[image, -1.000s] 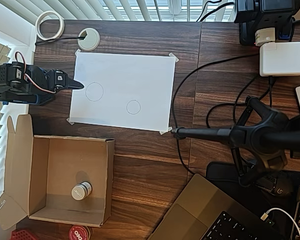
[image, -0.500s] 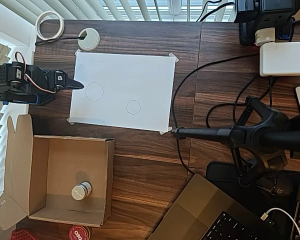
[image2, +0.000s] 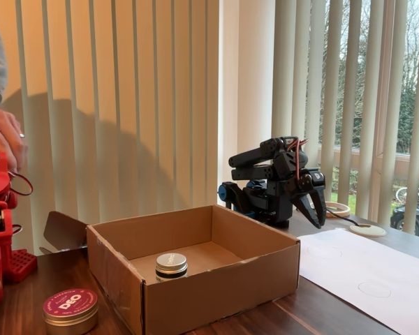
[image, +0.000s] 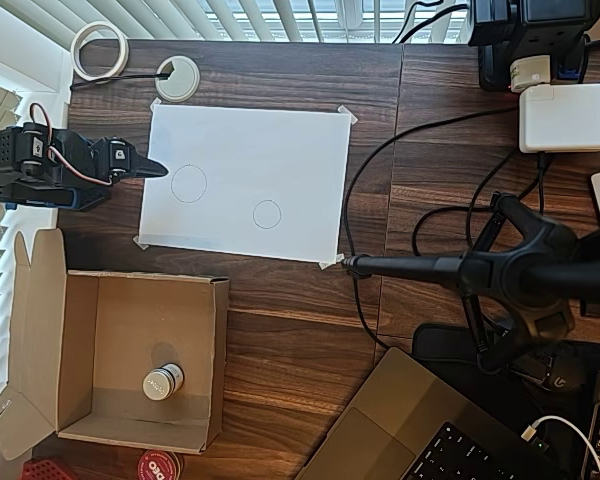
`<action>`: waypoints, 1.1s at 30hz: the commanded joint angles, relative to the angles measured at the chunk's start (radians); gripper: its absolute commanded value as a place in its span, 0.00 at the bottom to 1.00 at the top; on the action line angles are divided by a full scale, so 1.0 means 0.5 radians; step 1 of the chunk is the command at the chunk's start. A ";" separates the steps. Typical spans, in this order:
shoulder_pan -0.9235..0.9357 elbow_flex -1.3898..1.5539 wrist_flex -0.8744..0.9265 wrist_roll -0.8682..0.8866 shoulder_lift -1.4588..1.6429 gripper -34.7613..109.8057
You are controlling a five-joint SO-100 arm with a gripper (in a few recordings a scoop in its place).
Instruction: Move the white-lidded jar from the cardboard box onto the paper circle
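The jaws of the gripper [image: 156, 169] are seen closed and empty, unmoved over the last second, at the sheet's left edge; no approach is judged begun; the white-lidded jar [image: 163, 381] sits inside the cardboard box [image: 80, 345], well apart from the paper circle [image: 267, 214].

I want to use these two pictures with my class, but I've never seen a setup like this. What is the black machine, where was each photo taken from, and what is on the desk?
The black machine is a small robot arm; its fingers hold nothing and hang over the left edge of the white sheet. One picture looks straight down; the other is taken from the side, at desk height. Two pencil circles are drawn on the sheet, the smaller one being the target. The white-lidded jar sits inside the cardboard box. A red-lidded tin stands outside the box. The fingers point downward in the side view.
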 commanded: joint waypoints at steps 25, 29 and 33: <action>0.083 0.003 0.000 -0.107 0.123 0.51; 0.147 -0.095 -0.123 -0.261 0.015 0.51; 0.230 -0.322 -0.368 -0.500 -0.282 0.51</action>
